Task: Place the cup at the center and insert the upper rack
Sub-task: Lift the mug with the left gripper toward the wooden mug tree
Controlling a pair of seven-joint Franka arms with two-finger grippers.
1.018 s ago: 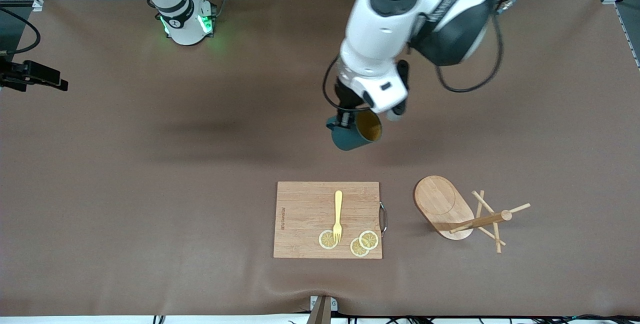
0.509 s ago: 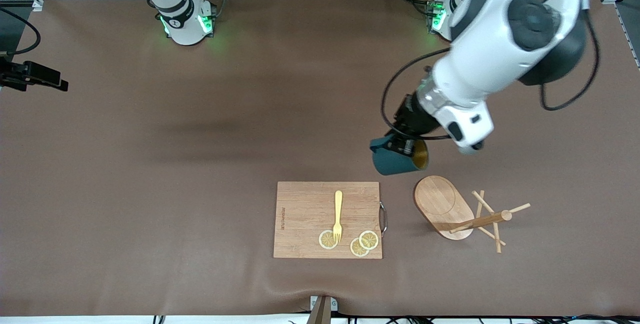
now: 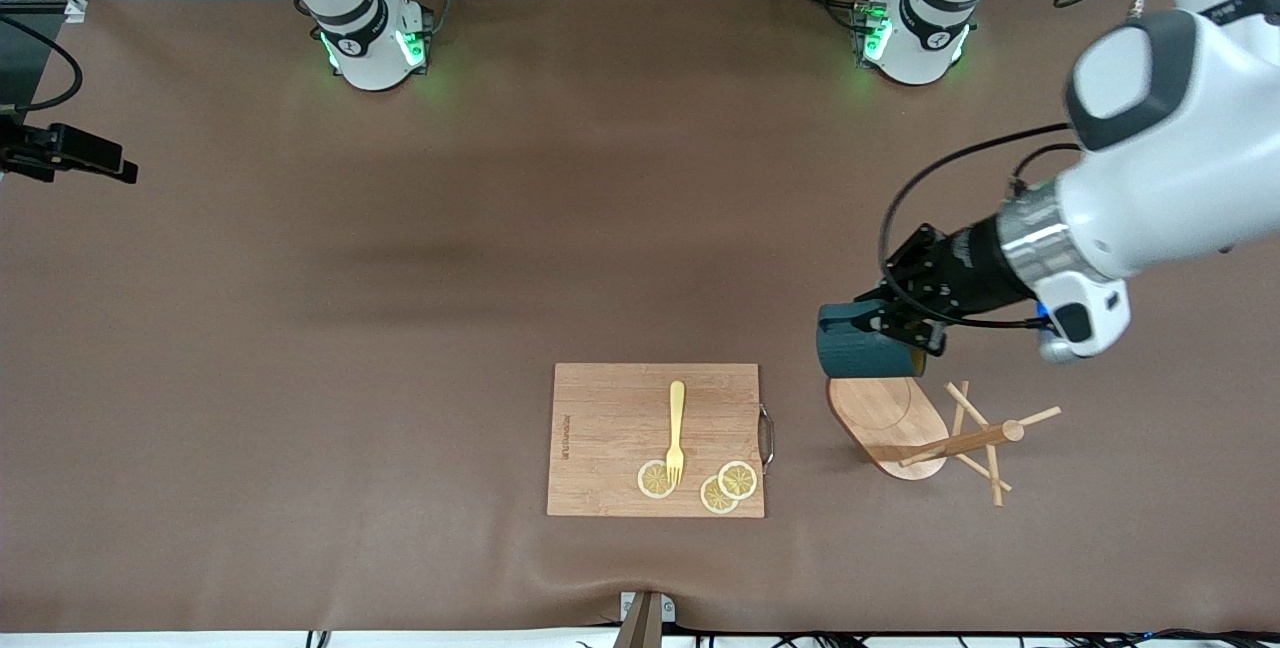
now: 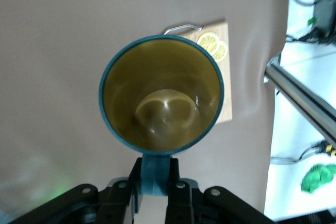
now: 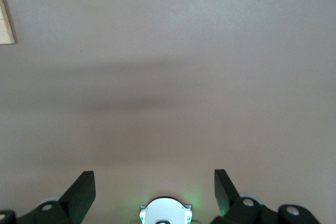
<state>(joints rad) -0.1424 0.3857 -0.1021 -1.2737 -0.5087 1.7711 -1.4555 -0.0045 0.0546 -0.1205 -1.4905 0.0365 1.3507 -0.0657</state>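
Observation:
The cup [image 3: 862,353], dark teal with a yellowish-tan inside, hangs on its side in my left gripper [image 3: 908,330]. It is over the table at the edge of the upper rack's oval base [image 3: 885,413]. In the left wrist view the fingers [image 4: 184,174] are shut on the cup's handle [image 4: 156,169] and I look into the cup's mouth [image 4: 160,98]. The upper rack's post and peg arms [image 3: 965,441] point toward the left arm's end; it seems to lie on its side. My right gripper [image 5: 155,187] is open and empty, high over bare table, at the left edge of the front view.
A wooden cutting board [image 3: 610,428] with a yellow fork [image 3: 676,431] and lemon slices [image 3: 728,486] lies beside the rack, toward the right arm's end. It also shows in the left wrist view [image 4: 227,108]. The right arm's base [image 3: 370,38] stands at the table's back edge.
My left arm has carried the cup from over the middle of the table toward the left arm's end, to above the edge of the rack's base. The cup's mouth has turned away from the camera.

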